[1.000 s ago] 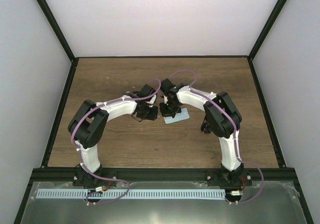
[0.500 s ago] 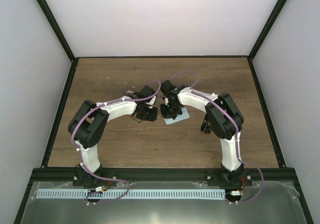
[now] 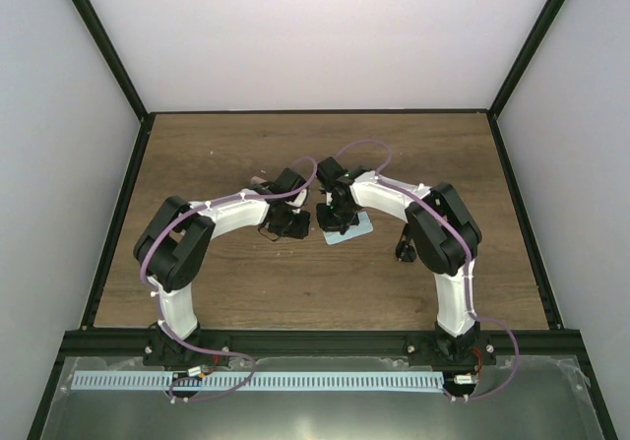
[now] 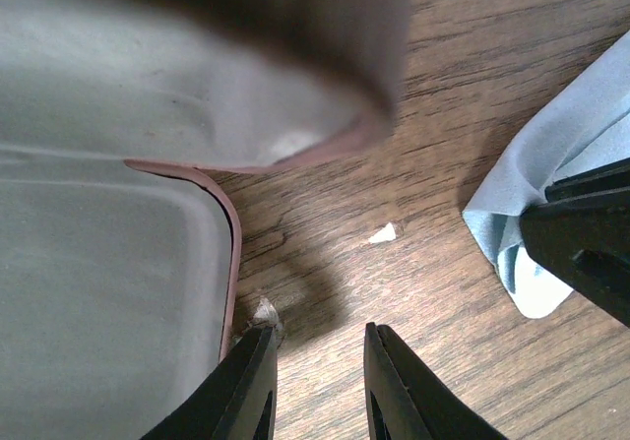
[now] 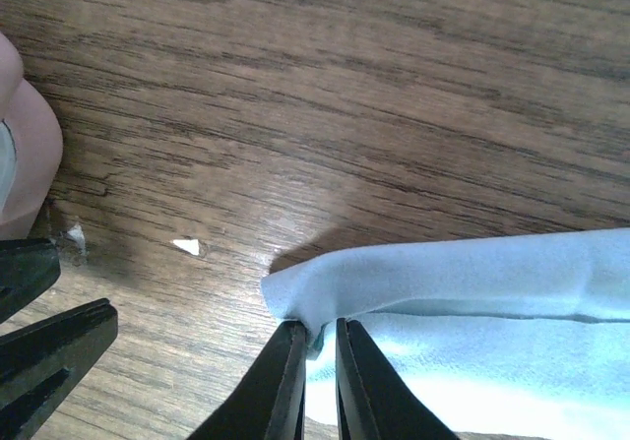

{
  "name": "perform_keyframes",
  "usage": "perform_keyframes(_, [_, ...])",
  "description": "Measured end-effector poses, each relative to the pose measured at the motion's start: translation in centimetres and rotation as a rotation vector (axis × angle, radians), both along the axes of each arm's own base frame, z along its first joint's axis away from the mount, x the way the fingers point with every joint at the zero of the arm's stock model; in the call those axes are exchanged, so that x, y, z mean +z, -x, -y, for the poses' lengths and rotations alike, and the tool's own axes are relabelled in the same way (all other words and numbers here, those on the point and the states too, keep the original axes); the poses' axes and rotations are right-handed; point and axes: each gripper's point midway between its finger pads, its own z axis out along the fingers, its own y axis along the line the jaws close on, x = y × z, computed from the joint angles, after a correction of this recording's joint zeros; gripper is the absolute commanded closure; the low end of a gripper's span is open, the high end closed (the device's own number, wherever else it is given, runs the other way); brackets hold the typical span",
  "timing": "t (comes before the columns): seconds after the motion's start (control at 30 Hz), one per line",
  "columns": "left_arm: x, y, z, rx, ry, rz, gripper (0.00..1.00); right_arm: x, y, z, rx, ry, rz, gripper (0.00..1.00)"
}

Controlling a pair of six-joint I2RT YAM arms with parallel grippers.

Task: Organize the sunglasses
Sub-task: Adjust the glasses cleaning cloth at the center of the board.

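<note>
Right claw stood near-closed at folded edge of light blue square cloth; gripping or freeing, could not tell. Left claw hung part-open, empty, beside open pink rounded case. Black sunglasses lay on table beside right arm, partly hidden by it. Step judged: cloth handling.

Robot lab test booth. Plain white walls on three sides, black frame bars. Left arm and right arm bolted to black rail at wooden table edge. Purple cables along arms.
</note>
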Motion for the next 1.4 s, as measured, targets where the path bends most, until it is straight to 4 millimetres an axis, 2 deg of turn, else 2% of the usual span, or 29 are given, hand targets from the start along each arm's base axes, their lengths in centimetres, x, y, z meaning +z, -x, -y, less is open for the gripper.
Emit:
perform_keyframes(0.23, [0.0, 0.0, 0.0, -0.009, -0.001, 0.002, 0.72, 0.9, -0.2, -0.1, -0.016, -0.009, 0.022, 0.81])
perform_keyframes(0.97, [0.0, 0.4, -0.2, -0.021, -0.003, 0.004, 0.72, 1.4, -0.5, -0.4, -0.018, -0.024, 0.039, 0.85])
perform_keyframes(1.4, [0.0, 0.5, -0.3, -0.021, -0.003, 0.004, 0.72, 0.4, -0.1, -0.4, -0.013, -0.013, 0.018, 0.85])
